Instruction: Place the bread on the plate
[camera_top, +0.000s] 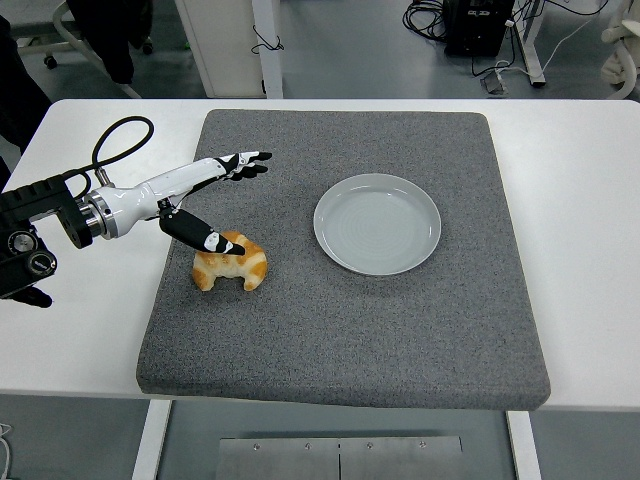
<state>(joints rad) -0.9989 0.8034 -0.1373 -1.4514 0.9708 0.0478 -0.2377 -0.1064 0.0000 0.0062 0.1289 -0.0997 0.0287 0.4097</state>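
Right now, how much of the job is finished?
Nothing is finished yet: the plate is empty and the bread lies on the grey mat, left of the plate. In hand: the left hand is open above the bread, thumb over it. Left: grasp, carry, set down.
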